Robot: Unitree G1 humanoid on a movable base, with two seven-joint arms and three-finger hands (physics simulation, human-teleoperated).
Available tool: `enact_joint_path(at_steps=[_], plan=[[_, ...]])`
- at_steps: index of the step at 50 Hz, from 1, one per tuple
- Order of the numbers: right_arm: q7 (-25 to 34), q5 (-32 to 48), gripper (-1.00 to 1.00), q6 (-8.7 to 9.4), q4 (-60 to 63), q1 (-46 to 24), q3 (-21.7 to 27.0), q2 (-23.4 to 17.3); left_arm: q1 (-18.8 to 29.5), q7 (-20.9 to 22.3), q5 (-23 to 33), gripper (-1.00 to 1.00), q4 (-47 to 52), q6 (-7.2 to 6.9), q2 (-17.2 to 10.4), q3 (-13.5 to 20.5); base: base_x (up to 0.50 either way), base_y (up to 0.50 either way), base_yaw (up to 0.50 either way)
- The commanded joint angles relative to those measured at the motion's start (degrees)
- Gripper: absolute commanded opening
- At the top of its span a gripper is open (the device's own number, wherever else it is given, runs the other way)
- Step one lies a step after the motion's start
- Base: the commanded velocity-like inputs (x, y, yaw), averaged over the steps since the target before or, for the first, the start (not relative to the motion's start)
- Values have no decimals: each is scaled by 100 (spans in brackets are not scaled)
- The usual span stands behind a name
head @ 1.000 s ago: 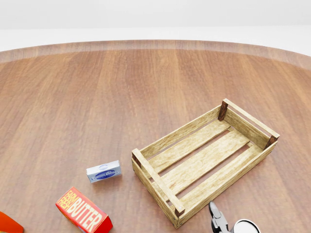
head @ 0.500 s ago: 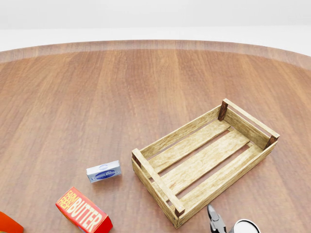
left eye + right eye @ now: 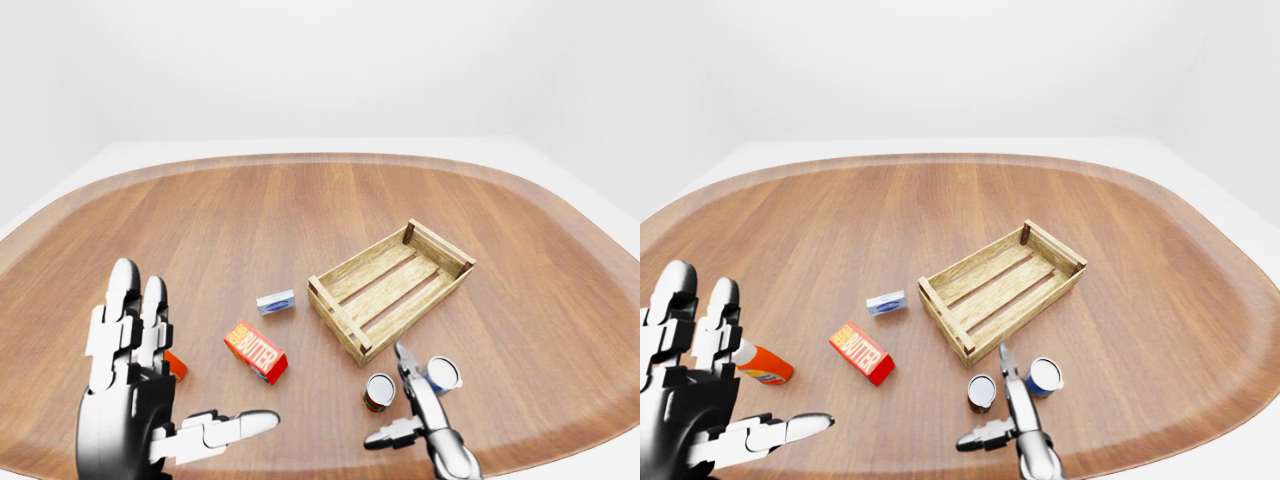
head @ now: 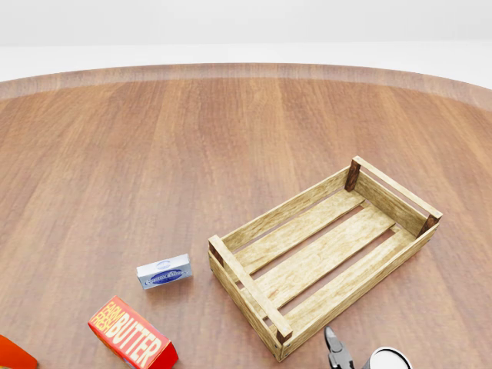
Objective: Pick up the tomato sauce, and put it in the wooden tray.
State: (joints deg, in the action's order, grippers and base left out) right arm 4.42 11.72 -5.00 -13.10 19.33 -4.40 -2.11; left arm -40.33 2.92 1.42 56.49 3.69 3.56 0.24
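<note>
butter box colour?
Red, with white and yellow lettering; butter box shows best in the head view.

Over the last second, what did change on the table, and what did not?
Only the right hand moved: in the head view its finger slid slightly left and down, near the can at the bottom edge. It holds nothing. The wooden tray, butter box and small blue packet stayed put.

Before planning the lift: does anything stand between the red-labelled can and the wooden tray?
Nothing visible does. The red-labelled can stands just below the wooden tray in the left-eye view, with bare table between. The open right hand is close on its right.
</note>
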Motion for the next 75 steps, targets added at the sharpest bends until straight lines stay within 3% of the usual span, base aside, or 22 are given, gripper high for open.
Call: enact_joint_path(at_steps=[1, 45, 46, 48, 49, 50, 51, 75], plan=[[-19, 9, 100, 0, -3, -20, -30, -4, 17, 5, -2, 100, 2, -15, 3, 11, 0, 0, 0], [-138, 146, 100, 0, -367, -156, -67, -4, -45, -76, 27, 100, 12, 41, -59, -67, 0, 0, 0], [-135, 147, 90, 0, -364, -153, -69, -5, -50, -76, 30, 100, 16, 45, -58, -71, 0, 0, 0], [-134, 145, 34, 0, -360, -149, -70, -5, -50, -77, 38, 100, 17, 45, -59, -79, 0, 0, 0], [-166, 184, -46, 0, -398, -161, -68, -6, -41, -81, 49, 100, 11, 38, -62, -88, 0, 0, 0], [-169, 187, -46, 0, -403, -163, -67, -6, -41, -83, 49, 100, 11, 38, -63, -89, 0, 0, 0], [-166, 204, -100, 0, -426, -156, -79, -12, -45, -87, 49, 100, 13, 41, -68, -92, 0, 0, 0], [-65, 137, -100, 0, -261, -35, -120, -36, -87, -44, -4, 100, 40, 80, -31, -36, 0, 0, 0]])
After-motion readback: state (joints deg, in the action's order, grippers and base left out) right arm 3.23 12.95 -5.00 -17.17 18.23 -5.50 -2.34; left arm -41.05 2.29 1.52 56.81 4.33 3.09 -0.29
